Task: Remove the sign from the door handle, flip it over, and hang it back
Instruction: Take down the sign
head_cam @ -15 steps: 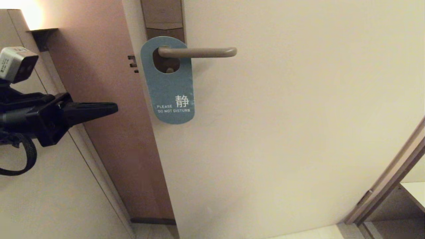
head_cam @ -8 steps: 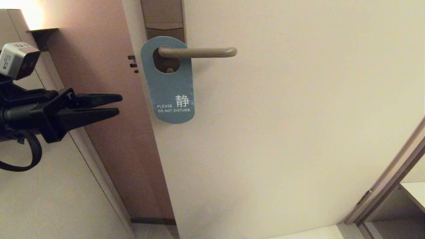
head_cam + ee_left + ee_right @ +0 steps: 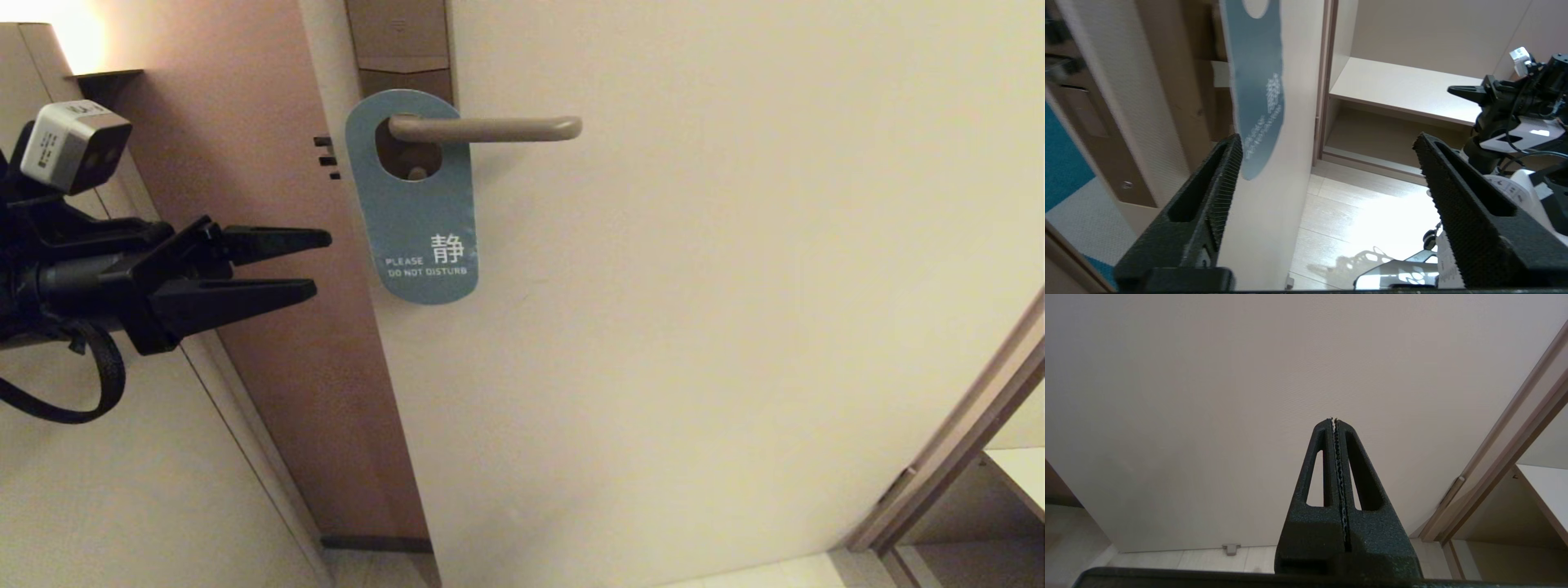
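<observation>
Sign hangs by its oval hole on the door handle, blue "PLEASE DO NOT DISTURB" face outward, long axis vertical and lying flat against the door. The handle's lever runs level, its free rounded end pointing away from the robot's left. Left gripper sits just short of the sign on that left side, level with the card's lower half, jaws spread and aimed toward it; in the left wrist view the card's lower end shows just past one fingertip. Likely next is reaching in to pinch the card's left edge. Right gripper is parked, pressed together on nothing, facing bare door
</observation>
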Available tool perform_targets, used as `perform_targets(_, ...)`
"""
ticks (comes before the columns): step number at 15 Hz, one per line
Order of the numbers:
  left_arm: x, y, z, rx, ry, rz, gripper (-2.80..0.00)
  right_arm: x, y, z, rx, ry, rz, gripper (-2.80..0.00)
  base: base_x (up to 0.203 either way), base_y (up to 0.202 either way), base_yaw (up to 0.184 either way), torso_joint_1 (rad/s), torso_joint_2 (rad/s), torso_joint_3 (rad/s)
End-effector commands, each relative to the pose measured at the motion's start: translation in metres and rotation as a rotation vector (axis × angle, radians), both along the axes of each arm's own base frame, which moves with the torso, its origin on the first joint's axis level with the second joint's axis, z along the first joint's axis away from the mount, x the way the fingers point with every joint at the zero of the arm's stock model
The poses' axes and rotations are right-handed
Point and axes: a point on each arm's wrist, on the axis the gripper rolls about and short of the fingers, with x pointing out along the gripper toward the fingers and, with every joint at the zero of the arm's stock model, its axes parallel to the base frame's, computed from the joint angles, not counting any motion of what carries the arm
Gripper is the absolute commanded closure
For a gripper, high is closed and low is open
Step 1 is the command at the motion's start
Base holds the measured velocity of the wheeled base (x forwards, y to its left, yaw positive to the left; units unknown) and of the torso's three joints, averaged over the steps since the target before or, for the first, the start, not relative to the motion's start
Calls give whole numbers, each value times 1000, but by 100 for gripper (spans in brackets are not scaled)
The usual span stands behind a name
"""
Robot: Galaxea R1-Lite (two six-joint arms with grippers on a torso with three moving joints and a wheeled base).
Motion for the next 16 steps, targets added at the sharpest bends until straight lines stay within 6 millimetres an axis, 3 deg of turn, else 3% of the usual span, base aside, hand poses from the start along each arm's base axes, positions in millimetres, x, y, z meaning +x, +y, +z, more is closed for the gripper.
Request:
perform_targets(1,5,0,0,0,1,-8,-280,0,0,0,0,2,1,0,0,0,0,0,0,0)
perform_targets(5,17,-4,0,0,0,-23,-280,0,0,0,-1,2,1,0,0,0,0,0,0,0)
perform_targets(16,25,-21,-7,0,22,-84,-280,0,0,0,0,2,1,0,0,0,0,0,0,0)
